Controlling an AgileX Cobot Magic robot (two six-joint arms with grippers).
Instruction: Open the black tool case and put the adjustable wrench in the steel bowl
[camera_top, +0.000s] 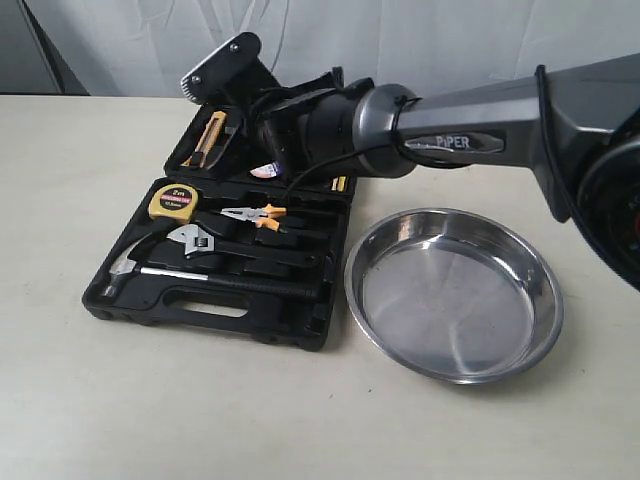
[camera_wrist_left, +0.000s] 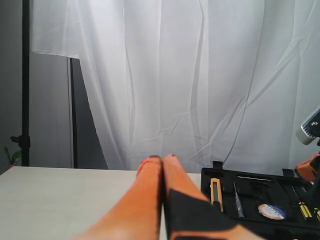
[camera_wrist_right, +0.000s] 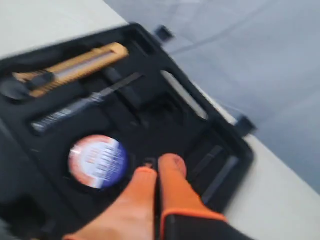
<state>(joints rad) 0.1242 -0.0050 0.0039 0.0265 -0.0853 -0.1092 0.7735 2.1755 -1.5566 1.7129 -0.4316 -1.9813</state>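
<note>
The black tool case lies open on the table, its lid folded back. In the lower half the adjustable wrench rests in its slot, silver head to the left. The steel bowl stands empty to the right of the case. My right arm reaches across over the lid; the right gripper is shut with nothing in it, its tips well above the lid's inside beside a roll of tape. The left gripper is shut and empty, off to the left of the case, out of the exterior view.
In the case with the wrench lie a claw hammer, orange-handled pliers and a yellow tape measure. The lid holds a yellow utility knife and a thin tester screwdriver. A white curtain hangs behind the table.
</note>
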